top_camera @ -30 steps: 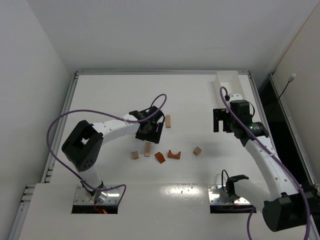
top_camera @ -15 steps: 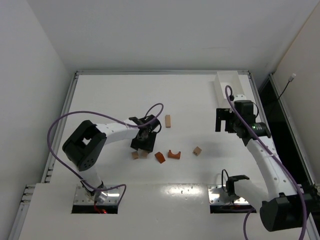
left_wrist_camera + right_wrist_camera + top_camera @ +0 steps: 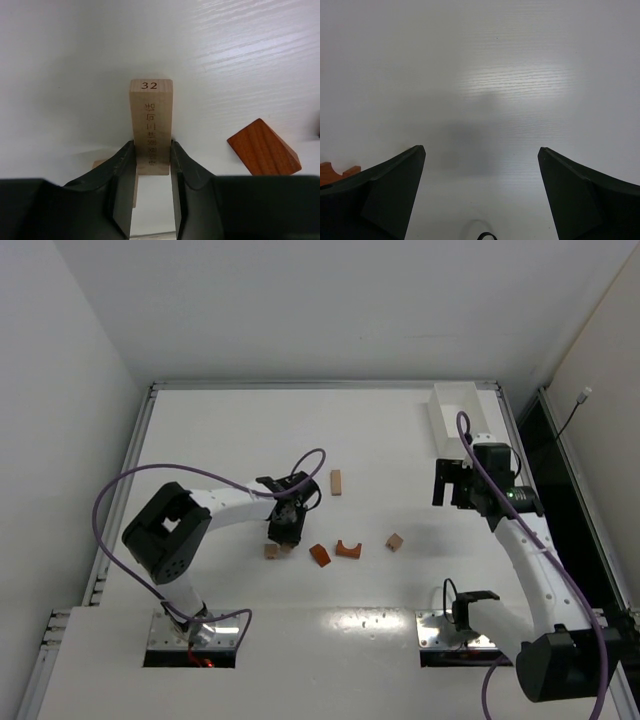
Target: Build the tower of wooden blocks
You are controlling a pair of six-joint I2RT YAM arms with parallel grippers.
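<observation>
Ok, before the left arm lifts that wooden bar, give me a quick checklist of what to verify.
1. Left tool shut on the tan bar: ok, both fingers press its sides.
2. Grip centred on the bar: not ok, it holds one end.
3. Orange wedge clear of the bar: ok, lying apart.
4. Tan cube clear of the fingers: cannot tell, partly hidden behind one.
5. Right tool open and out of the way: ok, over bare table.

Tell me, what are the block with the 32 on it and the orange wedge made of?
The tan bar looks like bare pale wood: faint grain, burnt-in marks. The orange wedge seems to be wood too, probably stained reddish, with grain lines showing.
</observation>
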